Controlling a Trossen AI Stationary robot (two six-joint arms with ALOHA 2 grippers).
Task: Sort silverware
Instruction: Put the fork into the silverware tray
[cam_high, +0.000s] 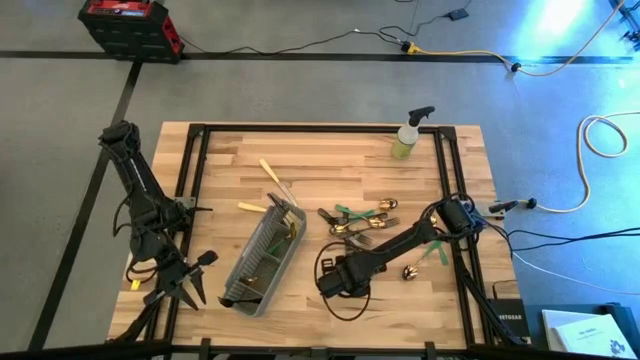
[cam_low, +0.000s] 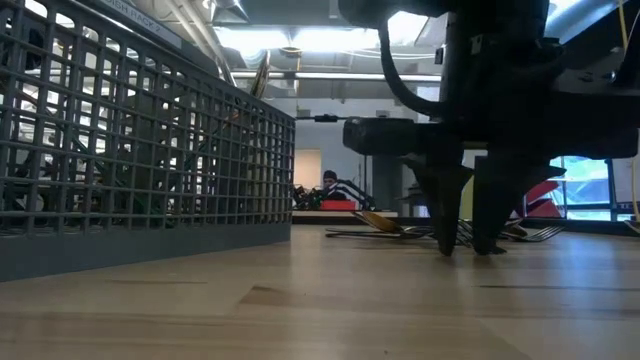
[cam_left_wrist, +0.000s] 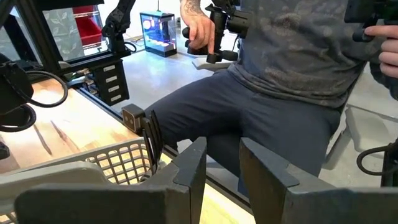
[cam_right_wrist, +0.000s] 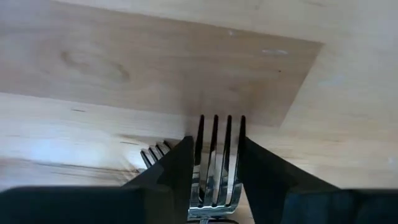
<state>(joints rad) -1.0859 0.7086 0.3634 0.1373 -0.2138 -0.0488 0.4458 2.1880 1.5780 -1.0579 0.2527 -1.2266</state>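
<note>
A silver-coloured fork (cam_right_wrist: 214, 168) lies between the fingers of my right gripper (cam_high: 335, 282), which reaches down to the table near its front edge, right of the grey mesh caddy (cam_high: 265, 260). Its tines stick out past the fingertips. More silverware (cam_high: 360, 222) lies in a loose pile behind, and some pieces (cam_high: 285, 225) stand in the caddy. A cream-handled piece (cam_high: 250, 208) lies left of the caddy, another (cam_high: 272, 175) behind it. My left gripper (cam_high: 195, 275) waits at the front left, open, with nothing between its fingers (cam_left_wrist: 193, 165). My right gripper has the fork's head (cam_right_wrist: 198, 196) between its two fingers, one on each long side, alongside the tines. The fingers (cam_low: 445, 235) come steeply from above, their tips down at the tabletop, and lie along the fork. Whether the fork is off the wood I cannot tell.
A yellow-green spray bottle (cam_high: 408, 140) stands at the back right. A lone spoon (cam_high: 410, 270) lies right of my right arm. A black frame (cam_high: 195, 160) borders the table. A seated person (cam_left_wrist: 280, 93) with hand controllers is just beyond the near edge.
</note>
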